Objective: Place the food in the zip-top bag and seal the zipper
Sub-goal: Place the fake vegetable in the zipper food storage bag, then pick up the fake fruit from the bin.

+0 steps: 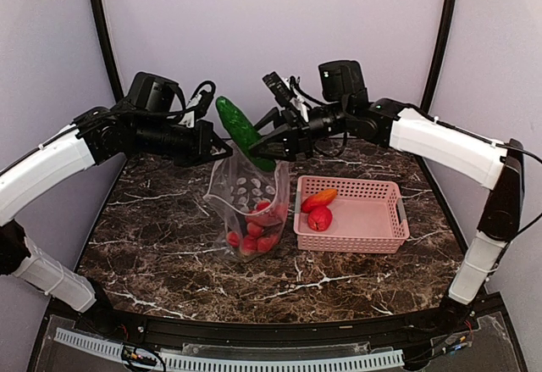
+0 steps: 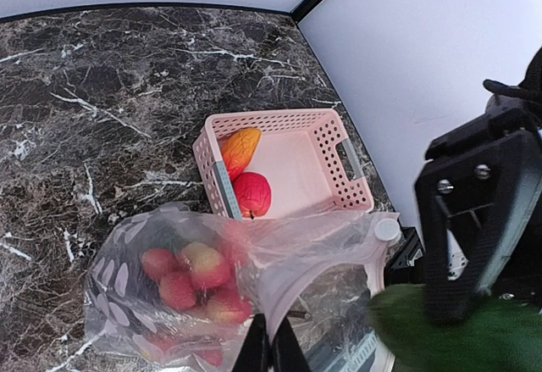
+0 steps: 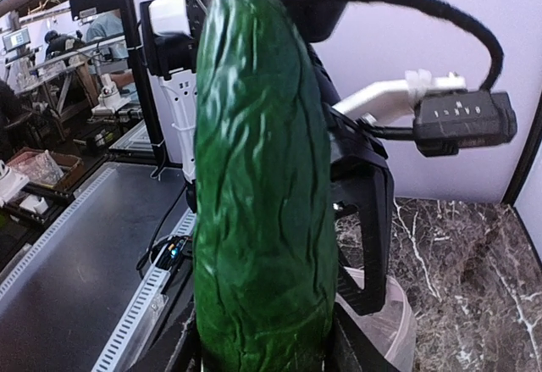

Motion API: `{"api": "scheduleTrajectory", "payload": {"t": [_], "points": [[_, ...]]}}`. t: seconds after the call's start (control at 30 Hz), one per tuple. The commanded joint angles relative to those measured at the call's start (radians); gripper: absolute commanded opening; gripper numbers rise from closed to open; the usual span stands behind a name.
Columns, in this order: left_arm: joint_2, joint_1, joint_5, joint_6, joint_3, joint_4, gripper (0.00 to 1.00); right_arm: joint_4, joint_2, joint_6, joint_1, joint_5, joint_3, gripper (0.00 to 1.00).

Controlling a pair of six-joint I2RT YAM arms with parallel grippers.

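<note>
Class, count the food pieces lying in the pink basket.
2: an orange-red long piece at the pink basket's left end, a red round piece beside it. None seems hidden.

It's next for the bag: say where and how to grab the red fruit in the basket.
Pinch the red fruit across its round middle, likely from above: the pink basket walls block the sides and the orange piece crowds it.

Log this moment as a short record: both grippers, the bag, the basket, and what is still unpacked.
left gripper: shut on the mouth edge of the zip-top bag, holding it up
right gripper: opening around the cucumber, tilted above the bag mouth
bag contents: several red round fruits at the bottom
bag mouth: open, not sealed
basket: holds an orange-red piece and a red round piece
still unpacked: cucumber, both basket pieces
</note>
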Motion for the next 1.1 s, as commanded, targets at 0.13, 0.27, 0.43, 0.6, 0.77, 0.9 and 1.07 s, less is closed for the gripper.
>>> {"api": "scheduleTrajectory", "payload": {"t": [0.13,0.27,0.43,0.6,0.77,0.9,1.07], "points": [[-0.022,0.018,-0.040,0.040,-0.037,0.008,0.01,0.048,0.054,0.010,0.010,0.061,-0.021,0.65],[-0.027,0.031,-0.046,0.047,-0.056,0.008,0.01,0.012,0.020,-0.009,0.009,0.066,-0.002,0.66],[-0.024,0.040,-0.069,0.083,-0.060,-0.008,0.01,-0.082,-0.078,-0.100,-0.005,0.106,-0.009,0.66],[-0.049,0.047,-0.099,0.109,-0.015,-0.080,0.01,-0.190,-0.179,-0.180,-0.092,0.180,-0.081,0.65],[-0.122,0.047,-0.159,0.151,0.005,-0.104,0.01,-0.296,-0.234,-0.268,-0.254,0.246,-0.191,0.60],[-0.005,0.045,-0.178,0.212,0.033,-0.303,0.01,-0.340,-0.254,-0.352,-0.274,0.437,-0.295,0.57],[-0.014,0.003,-0.156,0.241,0.018,-0.303,0.01,-0.358,-0.250,-0.389,-0.278,0.503,-0.406,0.53]]}}
